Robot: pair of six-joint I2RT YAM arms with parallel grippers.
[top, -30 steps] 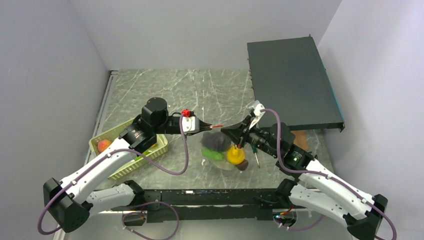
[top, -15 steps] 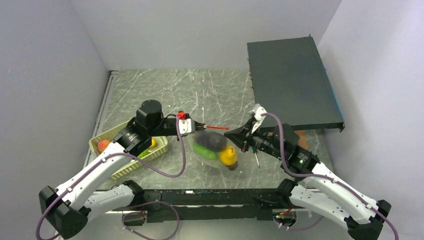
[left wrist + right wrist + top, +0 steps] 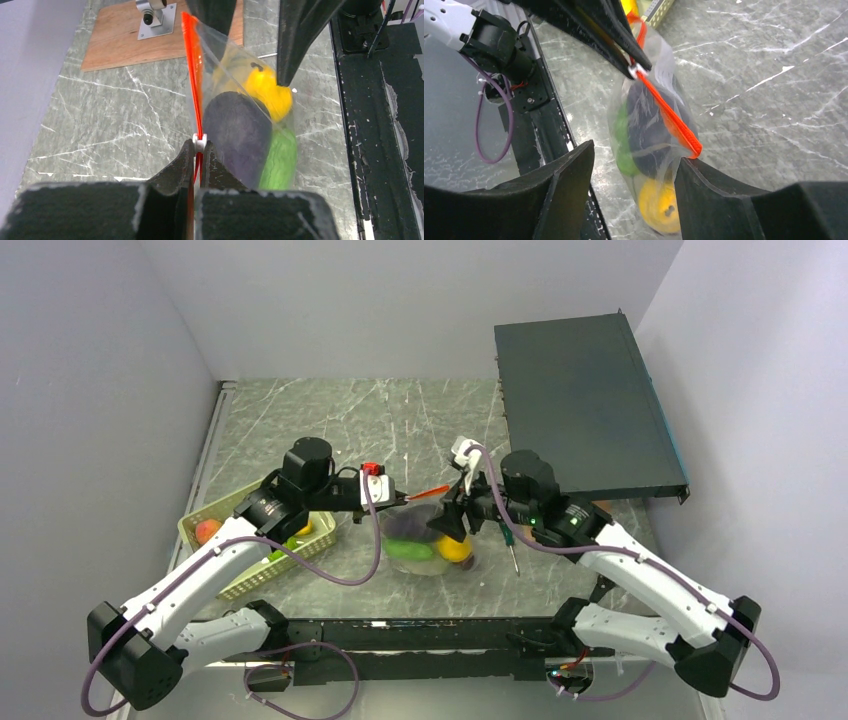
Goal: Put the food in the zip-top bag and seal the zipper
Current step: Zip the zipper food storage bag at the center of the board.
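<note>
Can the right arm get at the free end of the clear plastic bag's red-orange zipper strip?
Probably yes: the right end effector is open beside the loose end of the red-orange zipper strip, with nothing between. The left end effector pinches only its other end.

Clear zip-top bag (image 3: 222,52), red-orange zipper (image 3: 192,60), yellow, dark purple and green food (image 3: 240,135), grey white-veined table (image 3: 100,115)

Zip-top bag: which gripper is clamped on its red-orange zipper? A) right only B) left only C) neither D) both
B: the left gripper is pinched shut on the zipper at its white slider tab, while the right gripper has its jaws apart on either side of the zip-top bag.
</note>
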